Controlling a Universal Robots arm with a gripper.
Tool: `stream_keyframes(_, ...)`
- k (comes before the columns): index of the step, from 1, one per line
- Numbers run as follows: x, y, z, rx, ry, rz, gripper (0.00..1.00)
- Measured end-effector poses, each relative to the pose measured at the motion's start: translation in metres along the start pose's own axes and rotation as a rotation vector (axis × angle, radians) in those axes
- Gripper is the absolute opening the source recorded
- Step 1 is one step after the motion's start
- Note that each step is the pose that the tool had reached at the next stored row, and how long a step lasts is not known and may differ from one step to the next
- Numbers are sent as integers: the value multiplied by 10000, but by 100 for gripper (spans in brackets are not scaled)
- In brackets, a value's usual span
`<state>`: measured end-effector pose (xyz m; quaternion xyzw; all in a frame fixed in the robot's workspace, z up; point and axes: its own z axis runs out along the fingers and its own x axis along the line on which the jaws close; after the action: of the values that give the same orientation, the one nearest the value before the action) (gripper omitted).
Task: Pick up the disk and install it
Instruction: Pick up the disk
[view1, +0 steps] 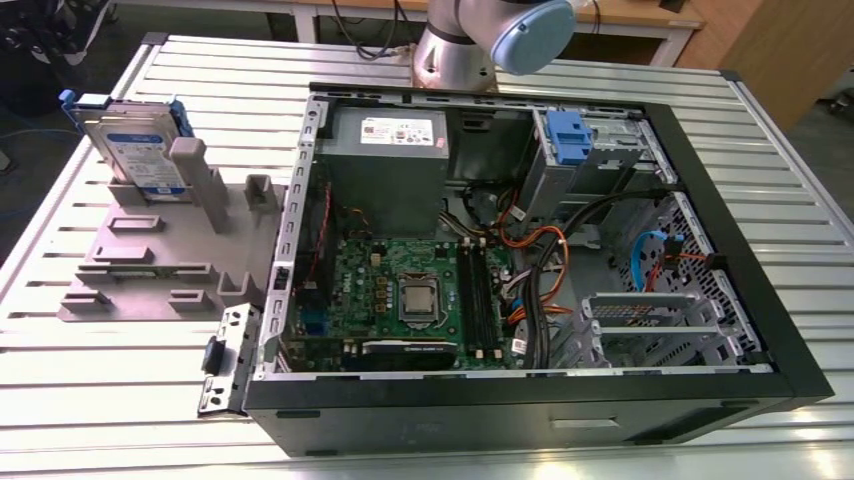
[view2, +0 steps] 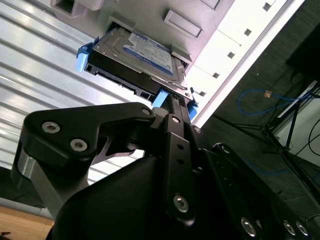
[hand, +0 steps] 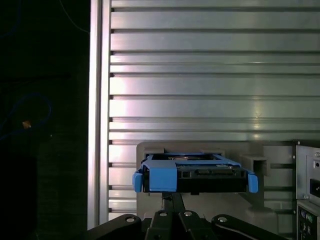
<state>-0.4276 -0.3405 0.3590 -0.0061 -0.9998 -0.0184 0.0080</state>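
An open computer case lies on its side on a slatted metal table, its inside facing up, likely so that parts can be lowered in from above. Just beside the case, on the exterior view's left of it, a grey stand holds the disk upright on edge in a slot. This probably offers its blue-framed upper edge to a grasp from above. In the first wrist view the gripper hovers on that same side of the case, above the disk and apart from it, jaws pressed together and holding nothing. The disk is not yet picked up.
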Motion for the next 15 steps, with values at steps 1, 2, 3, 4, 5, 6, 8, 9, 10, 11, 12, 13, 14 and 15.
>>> stream_keyframes(1,0,0,0,0,0,0,11)
stream_keyframes(2,0,0,0,0,0,-2,11)
stream_keyframes(3,0,0,0,1,1,-1,11)
stream_keyframes(4,0,0,0,1,1,-2,11)
stream_keyframes(5,0,0,0,1,1,-4,11)
stream_keyframes(6,0,0,0,1,0,-11,11)
stream_keyframes(8,0,0,0,1,1,-28,11)
stream_keyframes(9,0,0,0,1,2,-40,11)
stream_keyframes(10,0,0,0,2,3,-53,11)
stream_keyframes(11,0,0,0,2,3,-65,11)
stream_keyframes(12,0,0,0,2,3,-76,11)
stream_keyframes(13,0,0,0,2,4,-89,11)
stream_keyframes(14,0,0,0,2,5,-101,11)
stream_keyframes(15,0,0,0,2,4,-115,11)
